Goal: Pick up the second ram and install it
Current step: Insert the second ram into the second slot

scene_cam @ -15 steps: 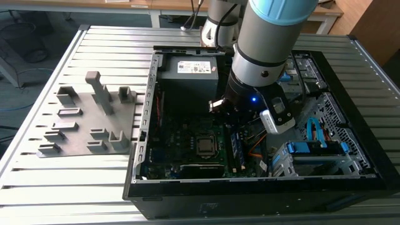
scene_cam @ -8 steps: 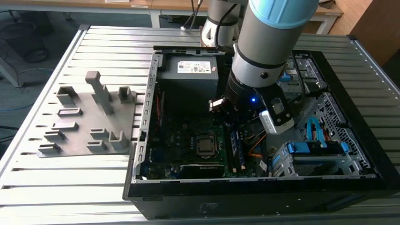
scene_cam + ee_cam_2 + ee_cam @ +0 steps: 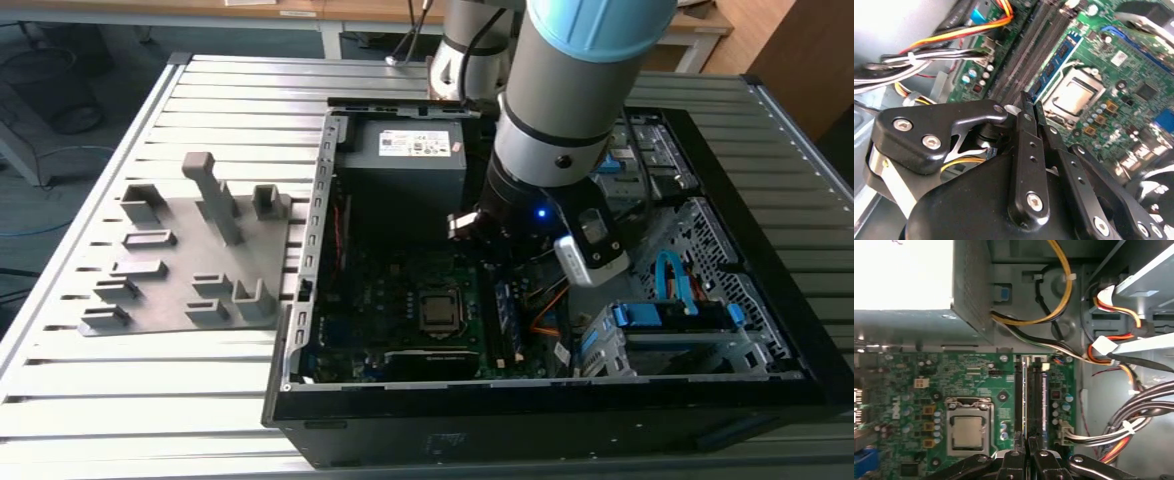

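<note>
Exterior view: arm (image 3: 567, 110) reaches down into open PC case (image 3: 747, 180) over the motherboard (image 3: 400, 300); grey holder tray (image 3: 174, 250) sits well apart on the slatted table (image 3: 200, 90), toward the exterior view's left.

Gripper (image 3: 1030, 107) jaws are nearly closed, pads almost together. In the first wrist view gripper (image 3: 1027, 442) sits right over the memory slots. A thin pale edge runs away from between the jaws along a slot (image 3: 1024, 400); cannot tell whether that is the second ram or whether the jaws grip it.

One ram (image 3: 1056, 62) with a blue board and black chips runs out from the jaw tips, on the CPU side. In the first wrist view a stick (image 3: 1044, 400) lies one slot over from the jaws, on the cable side.

CPU socket (image 3: 968, 430) is near the jaws, with open board between them. Cable bundle (image 3: 1134, 425) crowds the other side, close to the slot ends. Case floor with cables lies past the far end of the slots. Little room sideways.

PSU label (image 3: 418, 143) print is unreadable.
</note>
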Robot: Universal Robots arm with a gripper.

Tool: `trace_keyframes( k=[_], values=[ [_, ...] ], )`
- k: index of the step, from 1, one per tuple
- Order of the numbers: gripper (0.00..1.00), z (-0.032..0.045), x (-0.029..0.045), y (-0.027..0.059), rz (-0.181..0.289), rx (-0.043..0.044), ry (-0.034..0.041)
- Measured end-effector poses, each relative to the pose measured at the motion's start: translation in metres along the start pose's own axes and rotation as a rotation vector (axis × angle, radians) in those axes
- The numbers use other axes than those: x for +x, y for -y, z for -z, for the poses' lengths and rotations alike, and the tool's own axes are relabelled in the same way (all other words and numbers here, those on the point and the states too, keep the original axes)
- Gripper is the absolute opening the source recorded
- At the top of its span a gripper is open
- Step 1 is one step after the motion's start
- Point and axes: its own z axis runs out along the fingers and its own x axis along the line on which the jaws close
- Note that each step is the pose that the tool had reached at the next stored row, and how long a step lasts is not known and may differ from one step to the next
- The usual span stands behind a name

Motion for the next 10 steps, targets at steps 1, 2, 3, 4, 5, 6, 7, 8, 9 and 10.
trace_keyframes(
  k=[1, 2, 3, 4, 5, 6, 7, 8, 9, 10],
  values=[
    [0.14, -0.0002, 0.0000, 0.0000, 0.000, -0.0001, 0.0124],
    [0.14, -0.0004, 0.0001, 0.0000, 0.001, -0.0003, 0.0233],
    [0.14, -0.0004, 0.0000, 0.0000, 0.001, -0.0003, 0.0241],
    [0.14, -0.0004, 0.0000, 0.0000, 0.001, -0.0003, 0.0241],
    [0.14, -0.0004, 0.0000, 0.0000, 0.001, -0.0002, 0.0242],
    [0.14, -0.0004, 0.0001, 0.0000, 0.001, -0.0002, 0.0242],
    [0.14, -0.0004, 0.0001, 0.0000, 0.001, -0.0002, 0.0242],
    [0.14, -0.0004, 0.0000, 0.0000, 0.001, -0.0002, 0.0243],
    [0.14, -0.0005, 0.0001, 0.0000, 0.001, 0.0005, 0.0243],
    [0.14, -0.0008, 0.0000, 0.0000, 0.001, 0.0014, 0.0242]
  ],
)
